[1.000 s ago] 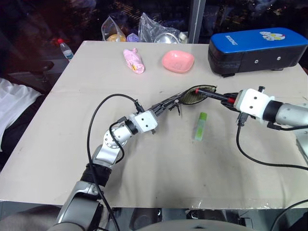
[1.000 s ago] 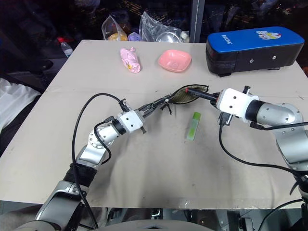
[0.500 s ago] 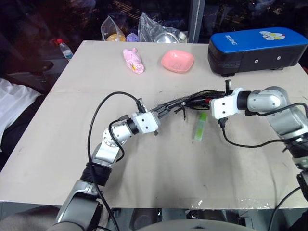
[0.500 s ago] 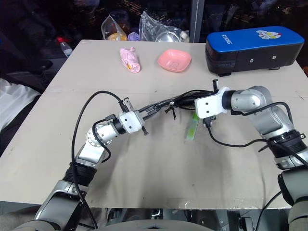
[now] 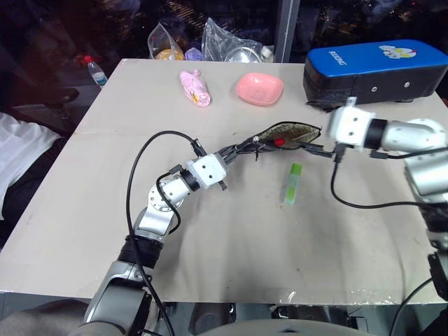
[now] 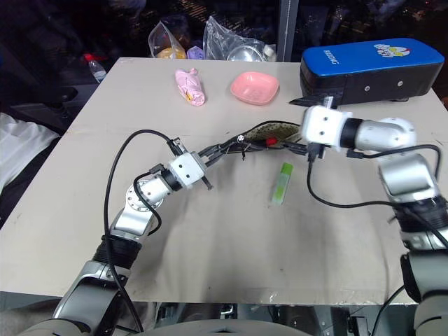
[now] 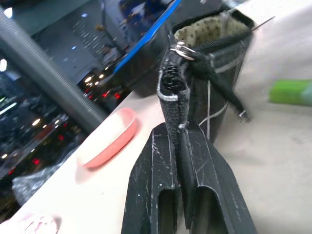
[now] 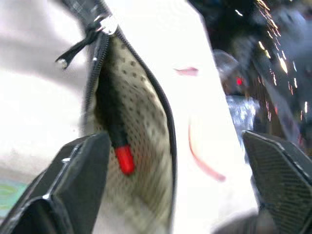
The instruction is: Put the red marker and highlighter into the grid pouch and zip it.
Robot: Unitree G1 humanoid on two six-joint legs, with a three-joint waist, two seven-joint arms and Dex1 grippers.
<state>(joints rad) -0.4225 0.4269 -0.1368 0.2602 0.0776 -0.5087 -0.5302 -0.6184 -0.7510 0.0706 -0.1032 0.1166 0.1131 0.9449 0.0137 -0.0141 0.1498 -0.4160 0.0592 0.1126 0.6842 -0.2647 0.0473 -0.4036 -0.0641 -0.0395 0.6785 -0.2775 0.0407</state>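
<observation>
The left tool (image 7: pixel 183 146) has its two black fingers closed flat on the end edge of the grid pouch (image 5: pixel 287 134), gripping the black fabric just below the zipper end. From this grip the pouch is held out above the desk (image 5: pixel 231 238), with its mouth gaping.

The right tool (image 8: pixel 170 185) stands with its fingers spread wide apart and holds nothing. It sits at the open mouth of the pouch, one finger to each side of the opening, apart from the fabric.

The grid pouch is black outside, with a tan dotted lining visible through the open zipper. Its dark zipper pull (image 8: pixel 80 41) hangs loose from a small metal ring at the far end of the zipper track.

The red marker (image 8: pixel 117 131) lies inside the pouch against the lining. Its black half points deeper into the pouch; its red end lies toward the mouth and shows as a red spot in the head views.

The highlighter (image 5: pixel 292 183) lies flat on the desk, just beside the pouch on the side nearer the robot. It is light green with a brighter cap end, and nothing touches it.

Farther back on the desk stand a pink dish (image 5: pixel 258 89), a pink wrapped item (image 5: pixel 194 88) and a large blue-and-black case (image 5: pixel 374 70).
</observation>
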